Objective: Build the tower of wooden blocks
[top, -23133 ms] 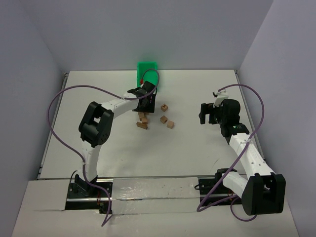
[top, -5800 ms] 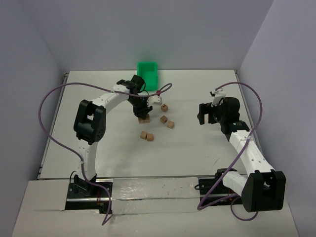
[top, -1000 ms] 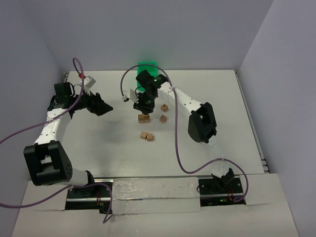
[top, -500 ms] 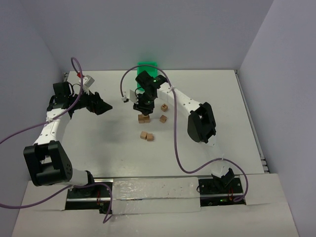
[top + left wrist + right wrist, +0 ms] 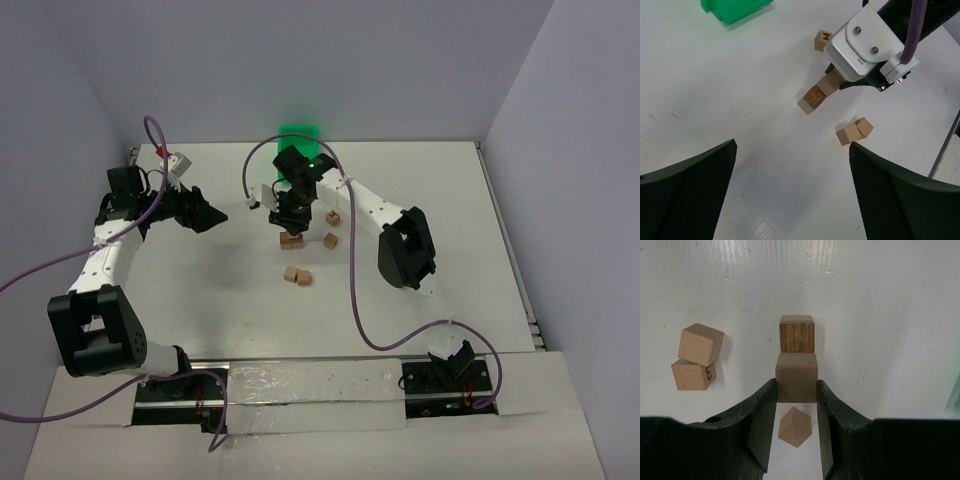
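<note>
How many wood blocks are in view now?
7 wood blocks: one in the right end effector, two beneath it, a touching pair, two loose to its right. Others may be hidden.

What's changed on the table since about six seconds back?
The left arm pulled back leftward, left claw open and empty. The right arm swung in over the tower, right claw shut on a wood block; one loose block right of the tower is gone from the table. Unchanged: the front pair of blocks, the M block, the green bin.

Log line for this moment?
right gripper: shut on block, at tower | left gripper: open, empty | loose pair: apart from tower
</note>
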### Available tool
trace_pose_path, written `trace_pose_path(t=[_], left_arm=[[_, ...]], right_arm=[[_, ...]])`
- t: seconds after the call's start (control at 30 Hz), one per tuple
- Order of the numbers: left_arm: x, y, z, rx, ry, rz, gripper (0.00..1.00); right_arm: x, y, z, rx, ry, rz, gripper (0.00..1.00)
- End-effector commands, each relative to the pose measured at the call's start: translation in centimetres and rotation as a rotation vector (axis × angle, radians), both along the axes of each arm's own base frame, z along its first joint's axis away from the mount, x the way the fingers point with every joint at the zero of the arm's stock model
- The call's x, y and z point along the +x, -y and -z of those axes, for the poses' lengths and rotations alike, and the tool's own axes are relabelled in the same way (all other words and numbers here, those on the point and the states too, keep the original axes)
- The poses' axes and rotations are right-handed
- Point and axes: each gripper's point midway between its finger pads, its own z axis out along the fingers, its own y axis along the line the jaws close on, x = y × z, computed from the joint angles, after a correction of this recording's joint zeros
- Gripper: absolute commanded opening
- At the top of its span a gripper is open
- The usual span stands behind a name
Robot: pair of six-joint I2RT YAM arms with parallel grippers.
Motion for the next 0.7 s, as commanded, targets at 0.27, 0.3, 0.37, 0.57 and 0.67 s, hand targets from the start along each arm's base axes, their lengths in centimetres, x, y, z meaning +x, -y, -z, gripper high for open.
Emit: trace_pose_path(t=[0.27, 0.3, 0.37, 0.57, 0.67], left_arm=[[0.3, 0.2, -1.7, -0.013, 0.058, 0.026, 0.99], [0.3, 0.1, -1.6, -0.012, 0.058, 0.026, 0.99], [0.3, 0.2, -1.6, -0.012, 0.058, 0.028, 0.99], [0.2, 0.2, -1.6, -0.014, 0.058, 0.035, 0.99], [0.2, 0.2, -1.6, -0.013, 0.058, 0.034, 0.99]], right_arm=[[0.1, -1.5, 0.2, 0.030, 0.015, -0.024, 0.16], [0.2, -1.5, 0.2, 0.030, 0.016, -0.024, 0.16], [0.1, -1.5, 0.4, 0.026, 0.015, -0.027, 0.17], [0.2, -1.4, 1.0, 0.019, 0.018, -0.028, 0.18], [0.2, -1.4, 1.2, 0.014, 0.018, -0.026, 0.19]])
